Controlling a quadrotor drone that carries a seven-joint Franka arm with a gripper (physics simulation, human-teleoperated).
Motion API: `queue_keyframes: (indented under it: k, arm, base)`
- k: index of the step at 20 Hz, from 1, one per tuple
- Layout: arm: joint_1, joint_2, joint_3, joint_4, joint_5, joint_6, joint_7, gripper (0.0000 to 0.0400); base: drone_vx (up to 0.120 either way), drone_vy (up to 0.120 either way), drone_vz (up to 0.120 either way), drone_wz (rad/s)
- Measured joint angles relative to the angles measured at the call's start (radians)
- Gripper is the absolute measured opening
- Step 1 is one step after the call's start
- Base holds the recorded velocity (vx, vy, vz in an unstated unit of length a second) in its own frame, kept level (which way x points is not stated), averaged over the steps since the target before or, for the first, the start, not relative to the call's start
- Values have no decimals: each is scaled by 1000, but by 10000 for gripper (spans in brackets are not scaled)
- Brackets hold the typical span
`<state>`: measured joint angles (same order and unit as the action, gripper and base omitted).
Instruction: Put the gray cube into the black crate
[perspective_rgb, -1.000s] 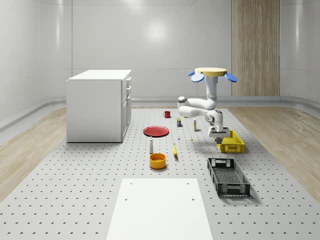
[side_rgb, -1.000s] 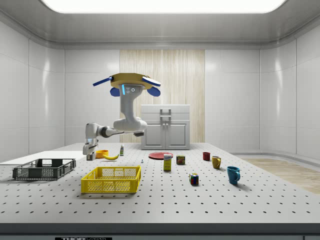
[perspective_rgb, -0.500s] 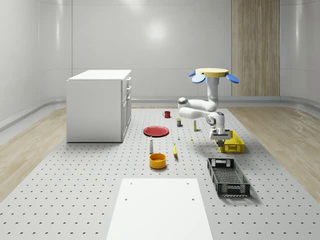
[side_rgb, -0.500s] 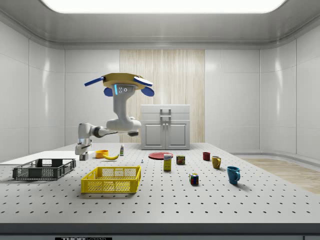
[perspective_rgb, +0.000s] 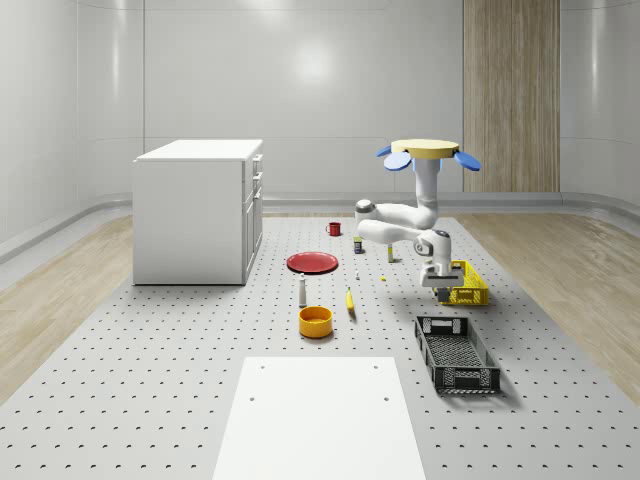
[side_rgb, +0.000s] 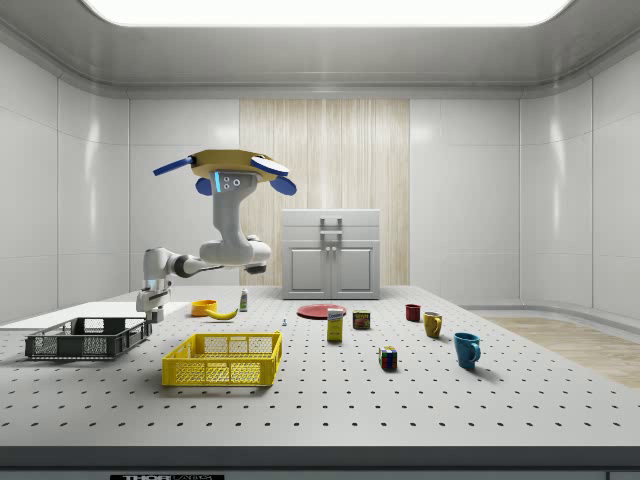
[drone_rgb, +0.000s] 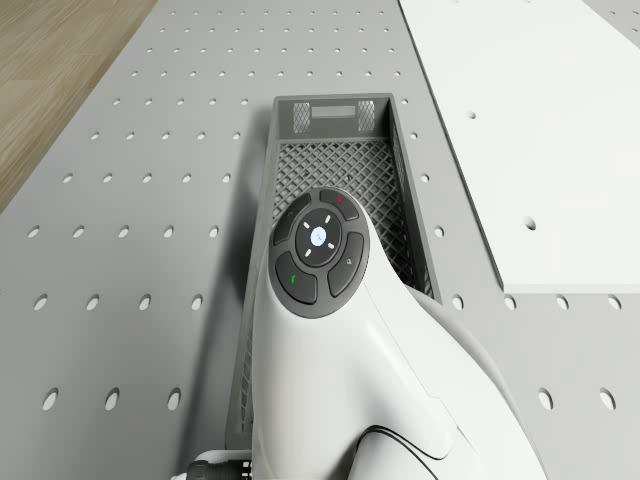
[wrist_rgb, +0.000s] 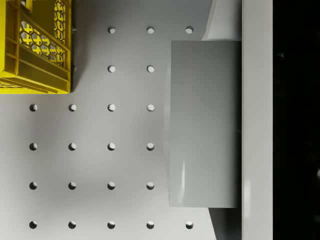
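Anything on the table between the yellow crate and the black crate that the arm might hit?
No. In the whole-scene view, bare table separates the yellow crate from the black crate; the gripper hangs above that gap.

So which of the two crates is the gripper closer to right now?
The black crate: in the side view the gripper hangs just above its near end, while the yellow crate sits further toward that view's right.

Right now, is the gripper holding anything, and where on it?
Yes: the gray cube. The wrist view shows it right at the gripper, one side flat against a finger. The drone hovers near the yellow crate, the gripper close to the black crate.
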<state>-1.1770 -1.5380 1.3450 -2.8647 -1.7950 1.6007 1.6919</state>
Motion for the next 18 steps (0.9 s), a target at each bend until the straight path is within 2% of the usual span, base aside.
queue_keyframes:
  k: [14, 18]
  arm:
    - [-2, -7, 1, 0, 3, 6, 1, 251]
    - [-2, -9, 1, 0, 3, 8, 2, 251]
  base:
    - [120, -11, 0, 0]
    - [120, -80, 0, 0]
